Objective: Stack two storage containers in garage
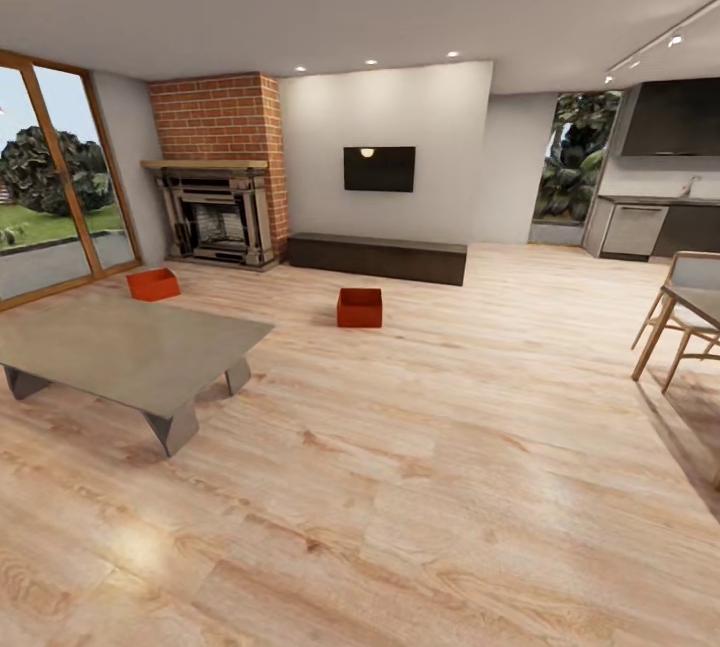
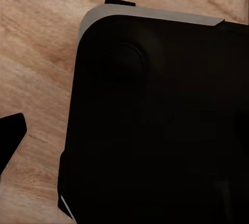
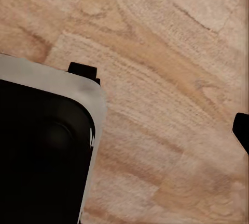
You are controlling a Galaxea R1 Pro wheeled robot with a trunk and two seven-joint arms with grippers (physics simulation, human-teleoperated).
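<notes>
Two orange-red open-topped plastic bins sit well apart on light wood plank floor (image 1: 420, 447): one (image 1: 153, 283) near red-brick fireplace (image 1: 218, 167), one (image 1: 360, 307) before long dark bench (image 1: 378, 257). End effector states: cannot tell.

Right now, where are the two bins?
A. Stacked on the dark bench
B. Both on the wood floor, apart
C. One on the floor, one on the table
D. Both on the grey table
B: one bin sits on the floor near the fireplace, the other bin sits alone before the bench.
</notes>
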